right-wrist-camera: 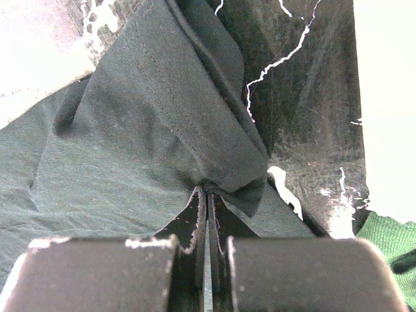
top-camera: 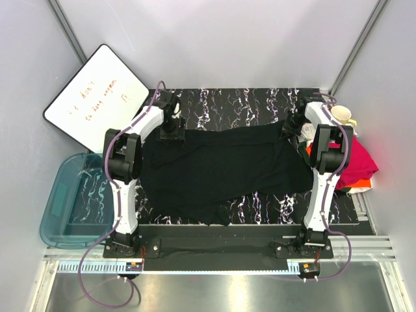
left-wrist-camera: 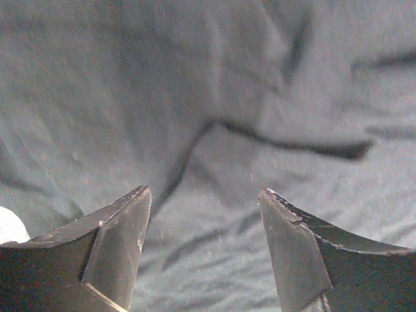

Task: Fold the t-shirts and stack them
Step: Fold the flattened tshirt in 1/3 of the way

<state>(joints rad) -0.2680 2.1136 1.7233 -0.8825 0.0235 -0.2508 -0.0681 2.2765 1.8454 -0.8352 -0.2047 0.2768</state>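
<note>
At the far left, a translucent blue bin (top-camera: 68, 198) is seen beside the table (top-camera: 240, 101); its outer edge is in full view against the wall. Behind it a whiteboard (top-camera: 97, 97) is propped at a tilt, and orange handwriting is carried on it, but the words are too small to be read.

The left gripper (top-camera: 172, 133) is held over the far left edge of the black t-shirt (top-camera: 221, 166), which is spread rumpled across the middle of the table between the two arms. In the left wrist view the jaws of this gripper (left-wrist-camera: 205, 201) are spread wide, with wrinkled dark cloth (left-wrist-camera: 214, 97) filling the frame beyond the fingers (left-wrist-camera: 117, 240); whether the tips touch the cloth cannot be told.

At the shirt's far right corner, the right gripper (top-camera: 290, 133) is lowered. In the right wrist view its jaws (right-wrist-camera: 207, 192) are pressed together on a stitched fold of the black shirt (right-wrist-camera: 162, 117), bunched up from the tips. A scrap of green cloth (right-wrist-camera: 383, 250) is cut off at the lower right corner of that view and cannot be identified.

Further right, a cream mug (top-camera: 342, 116) stands at the table's far corner. The pink t-shirt (top-camera: 357, 162) is heaped near it and partly hidden by the right arm, with the orange piece (top-camera: 361, 185) showing just under its near edge.

Along the near edge a measuring strip (top-camera: 214, 266) is fixed; its marks are unreadable.
</note>
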